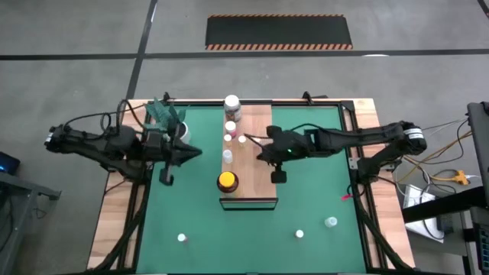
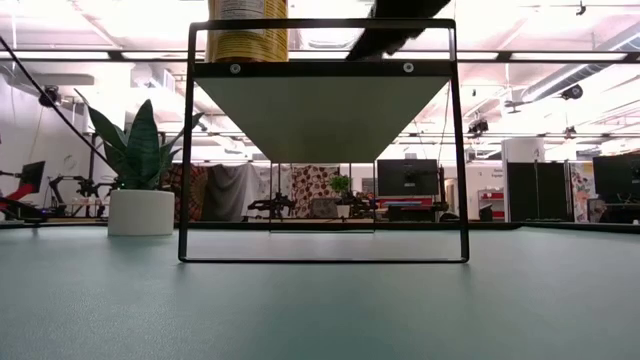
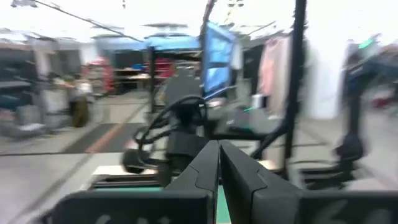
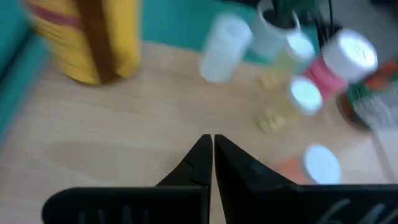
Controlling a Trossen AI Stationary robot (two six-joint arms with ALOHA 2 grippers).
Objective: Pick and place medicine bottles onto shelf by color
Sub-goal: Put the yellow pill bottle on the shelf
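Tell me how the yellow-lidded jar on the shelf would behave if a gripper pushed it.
The yellow-lidded jar looks squat and wide, so it probably slides rather than tips. It stands near the shelf's front edge, so a push that way could drop it off.

- left gripper closed tight, fingers pressed together, arm stretched in from its side
- right gripper also pinched closed, holding nothing, arm reaching toward the left one

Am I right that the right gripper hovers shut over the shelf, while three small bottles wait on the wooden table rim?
Not quite: the three small bottles wait on the green mat, as the high view shows. The right gripper does hover shut over the shelf.
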